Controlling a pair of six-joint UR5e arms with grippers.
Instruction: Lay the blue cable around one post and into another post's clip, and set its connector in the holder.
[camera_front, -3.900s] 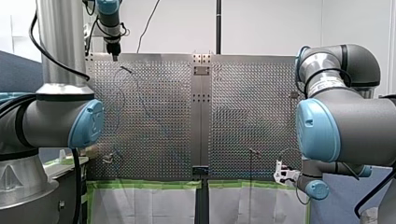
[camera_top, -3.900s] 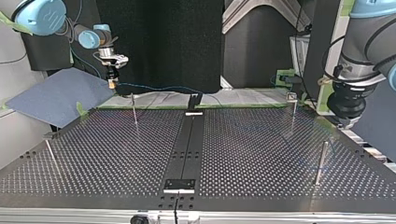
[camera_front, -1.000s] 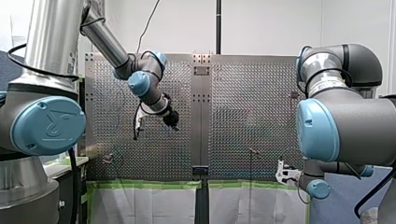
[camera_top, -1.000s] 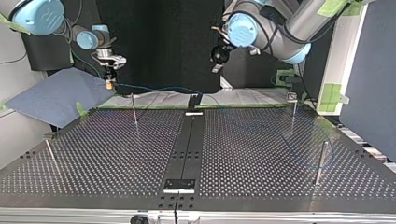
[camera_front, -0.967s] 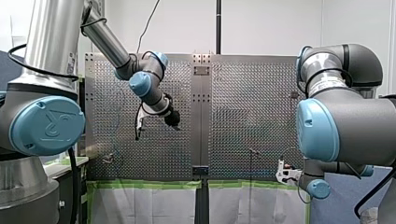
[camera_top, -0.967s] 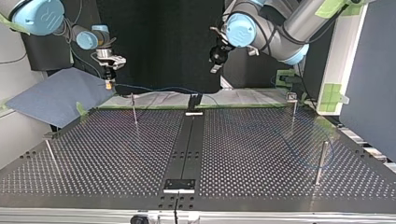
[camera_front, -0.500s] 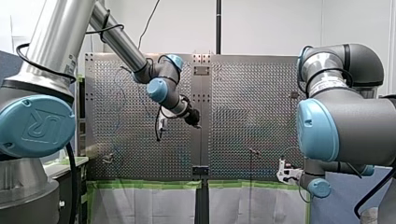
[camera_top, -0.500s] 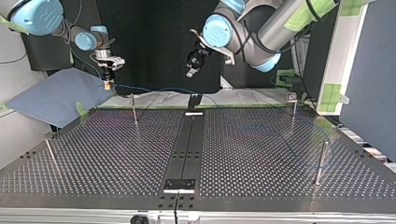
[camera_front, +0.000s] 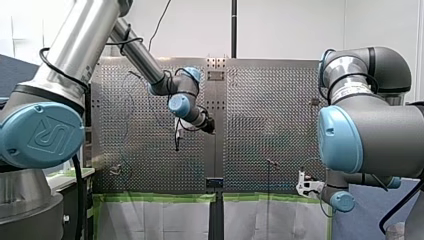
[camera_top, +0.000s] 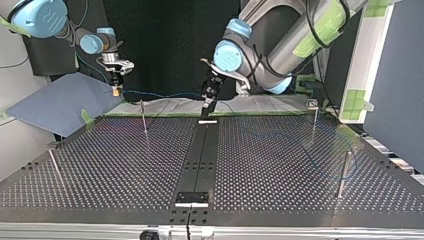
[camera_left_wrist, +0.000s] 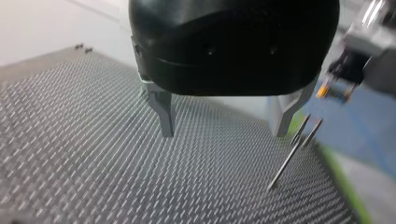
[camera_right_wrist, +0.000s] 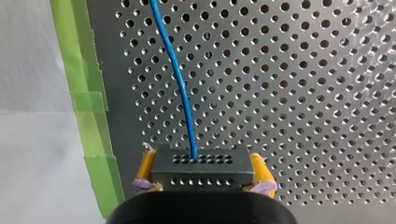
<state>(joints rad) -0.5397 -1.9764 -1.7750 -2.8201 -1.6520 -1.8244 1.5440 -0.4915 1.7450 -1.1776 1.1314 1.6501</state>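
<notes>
While right end effector pinches connector — left end effector spread, post nr.

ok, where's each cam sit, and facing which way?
Front: behind the arms, looking over the table; both arms' shoulders show.
Top: across the table, facing both arms.
Left wrist: along the open left gripper toward a post.
Right wrist: down the right gripper, shut on the connector of the blue cable.
Shared: left wrist and top both show the right gripper.
</notes>
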